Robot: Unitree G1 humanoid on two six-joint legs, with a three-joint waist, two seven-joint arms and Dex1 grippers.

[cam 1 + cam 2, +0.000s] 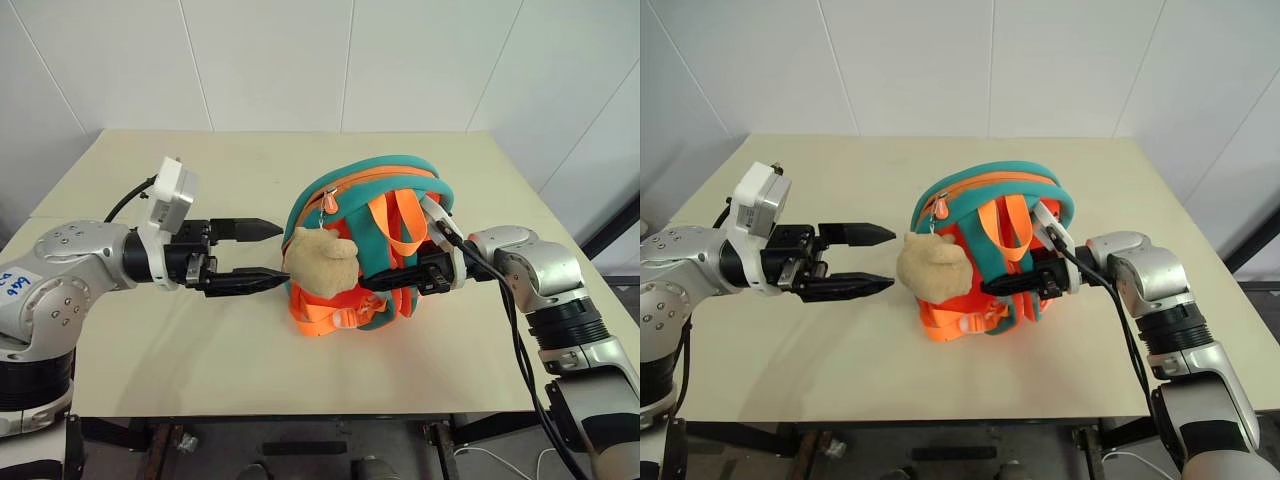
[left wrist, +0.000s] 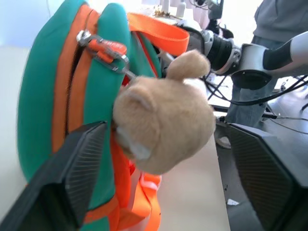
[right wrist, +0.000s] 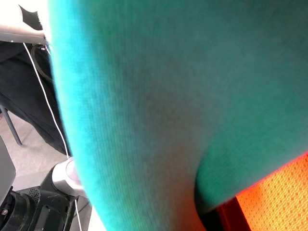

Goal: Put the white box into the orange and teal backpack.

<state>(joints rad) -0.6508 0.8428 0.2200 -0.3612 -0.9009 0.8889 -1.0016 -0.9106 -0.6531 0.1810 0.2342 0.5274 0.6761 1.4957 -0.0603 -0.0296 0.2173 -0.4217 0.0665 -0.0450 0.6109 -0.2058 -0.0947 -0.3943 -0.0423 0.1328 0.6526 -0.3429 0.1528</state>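
The orange and teal backpack (image 1: 365,240) stands up in the middle of the table (image 1: 200,350), w/ its straps facing near. Its tan plush toy (image 1: 320,262) hangs on the left side, next to the zipper pull (image 2: 103,48).

The left gripper (image 1: 262,254) sits just left of the toy. It points right, toward the bag, lying flat. Its two black fingers are spread wide apart & hold nothing. In the left wrist view the toy sits right btwn the fingers (image 2: 79,168), not squeezed.

The right gripper (image 1: 385,278) comes in from the right & points left. It's closed tight on the bag's teal edge, low on the strap side, so it looks like it's keeping the bag up.

I can't spot the white box on the table. The zipper looks mostly shut from here, so the box may be inside already, but can't tell for sure.

The bag is right of the left gripper & v. close. The right one is already busy holding. So the left arm is the free one for the next job, prob. the zipper, which runs up & over the bag's top.
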